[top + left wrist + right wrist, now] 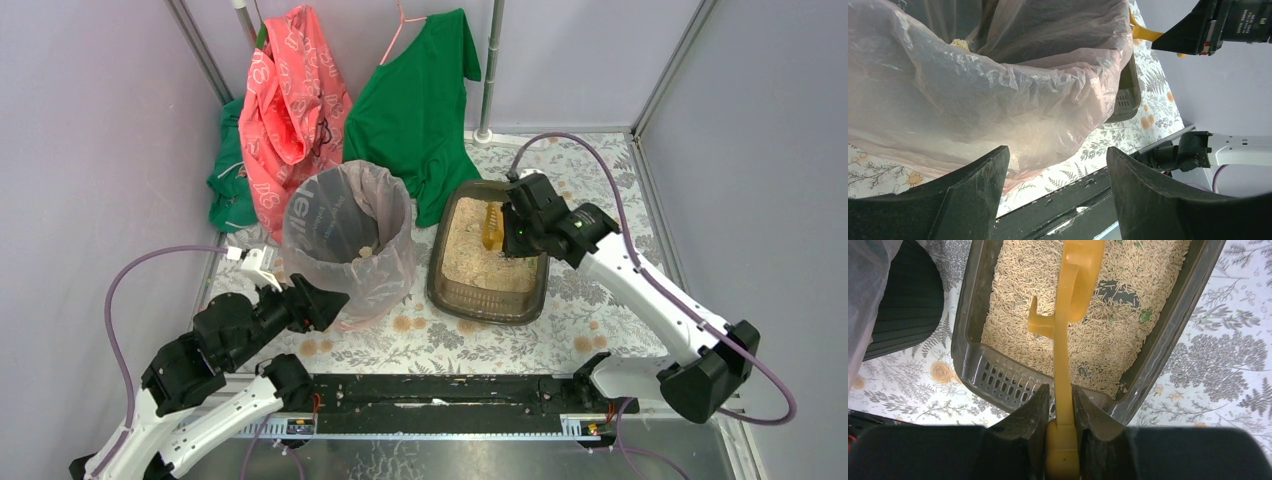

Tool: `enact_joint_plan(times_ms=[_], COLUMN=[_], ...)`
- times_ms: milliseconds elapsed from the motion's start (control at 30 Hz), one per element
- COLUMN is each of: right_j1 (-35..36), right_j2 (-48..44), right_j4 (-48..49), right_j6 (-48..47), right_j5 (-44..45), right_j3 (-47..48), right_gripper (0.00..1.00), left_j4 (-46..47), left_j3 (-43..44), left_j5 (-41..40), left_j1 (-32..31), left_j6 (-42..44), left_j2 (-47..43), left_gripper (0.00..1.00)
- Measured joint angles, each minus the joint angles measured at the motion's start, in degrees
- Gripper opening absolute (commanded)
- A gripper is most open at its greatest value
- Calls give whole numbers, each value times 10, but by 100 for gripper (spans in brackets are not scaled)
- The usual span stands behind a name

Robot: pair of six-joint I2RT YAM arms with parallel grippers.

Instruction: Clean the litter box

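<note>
The litter box (pixel 488 306) is a dark translucent tray of beige litter right of centre on the table. It also shows in the right wrist view (pixel 998 376), and its corner shows in the left wrist view (pixel 1126 98). My right gripper (pixel 512 232) is shut on the handle of a yellow scoop (pixel 1064 340), whose head hangs over the litter. Small green bits (pixel 1145 316) lie in the litter. My left gripper (pixel 335 303) is open and empty, beside the near side of the bagged bin (pixel 350 240).
The round bin with its clear bag (pixel 973 90) stands just left of the tray, with pale lumps inside. Pink and green clothes (pixel 300 90) hang at the back. A black rail (pixel 440 392) runs along the near table edge.
</note>
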Motion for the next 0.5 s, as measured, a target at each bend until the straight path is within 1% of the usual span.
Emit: enact_joint_plan(times_ms=[100, 267, 333, 400, 500], right_j1=[-22, -97, -116, -128, -136], right_j2=[-33, -94, -109, -121, -129], right_j4=[21, 96, 124, 151, 179], right_j6=[11, 53, 73, 94, 121], right_j5=[-30, -127, -155, -177, -192], right_j3=[-39, -149, -187, -220, -242], right_gripper=[0, 0, 0, 0, 0], left_j4=[1, 7, 9, 9, 9], left_j3=[-5, -6, -6, -6, -6], left_j5=[3, 12, 14, 17, 20], left_j1=[0, 0, 0, 0, 0], left_j6=[0, 0, 0, 0, -2], left_j2=[5, 22, 26, 29, 30], left_gripper=[79, 79, 79, 78, 78])
